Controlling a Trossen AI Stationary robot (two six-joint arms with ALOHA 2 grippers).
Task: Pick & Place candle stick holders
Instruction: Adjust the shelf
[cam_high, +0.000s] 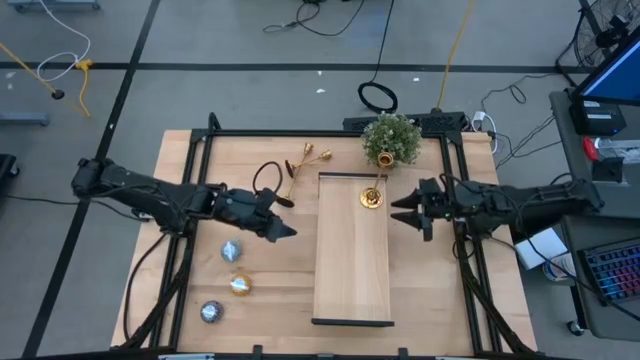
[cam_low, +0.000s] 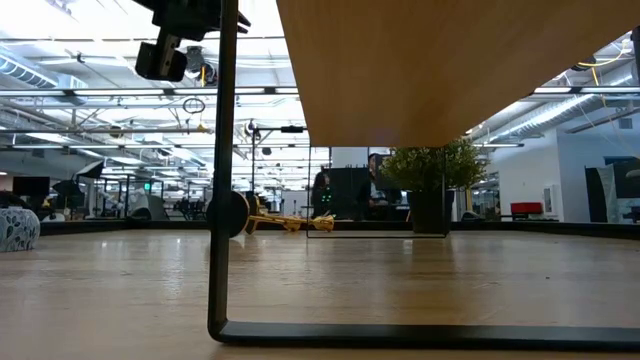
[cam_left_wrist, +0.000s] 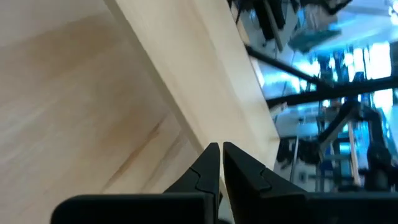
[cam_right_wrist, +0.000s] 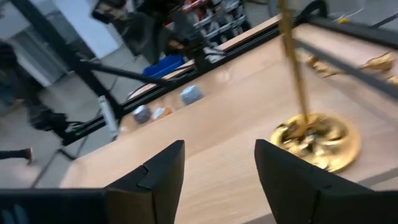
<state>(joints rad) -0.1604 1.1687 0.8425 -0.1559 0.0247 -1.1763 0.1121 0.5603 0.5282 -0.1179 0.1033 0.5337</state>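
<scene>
Two gold candle stick holders (cam_high: 303, 161) lying flat beyond the raised wooden shelf (cam_high: 352, 270), far corner. Left gripper (cam_high: 287, 232) nearer, clenched, empty. Right gripper (cam_high: 400, 213) released, empty, beside upright holder (cam_high: 373, 197) on shelf.

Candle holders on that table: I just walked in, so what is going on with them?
One gold candle stick holder stands upright on the raised wooden shelf, at its far end near the potted plant. The right gripper sits open just beside it, holding nothing. Two more holders lie tipped over on the table to the left of the shelf. The left gripper is shut and empty, between the shelf and three tealight discs.
</scene>
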